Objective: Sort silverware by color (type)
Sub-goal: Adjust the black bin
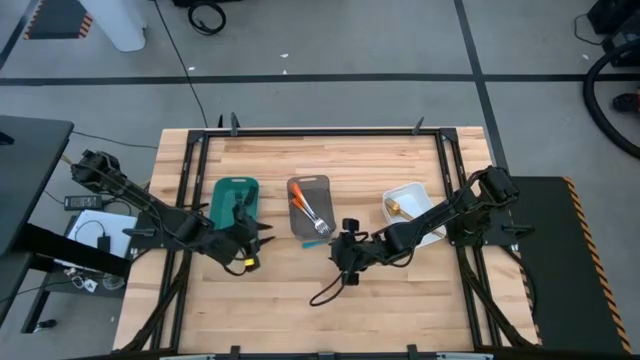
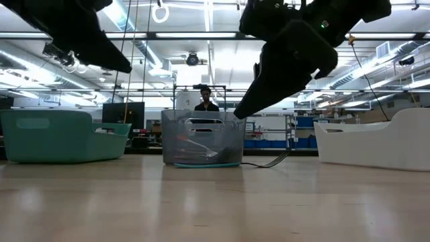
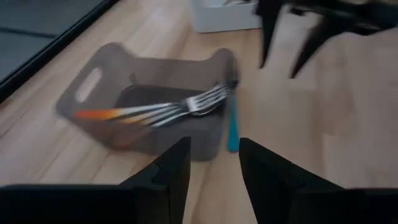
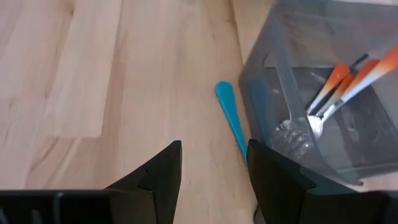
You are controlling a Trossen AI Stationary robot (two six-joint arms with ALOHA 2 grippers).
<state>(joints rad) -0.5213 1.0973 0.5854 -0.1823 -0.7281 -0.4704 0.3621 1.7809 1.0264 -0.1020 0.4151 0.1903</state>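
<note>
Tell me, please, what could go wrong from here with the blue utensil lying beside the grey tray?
The blue-handled utensil lies flat against the grey tray, so the open right claw may nudge the tray or fail to get under the handle. The left claw hovers nearby, so the arms could collide.

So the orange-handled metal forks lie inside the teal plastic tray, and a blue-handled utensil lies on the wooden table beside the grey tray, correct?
Not quite: the orange-handled metal forks lie in the grey translucent tray, not the teal one, as the high view shows. The blue-handled utensil does lie on the wooden table beside that tray.
</note>
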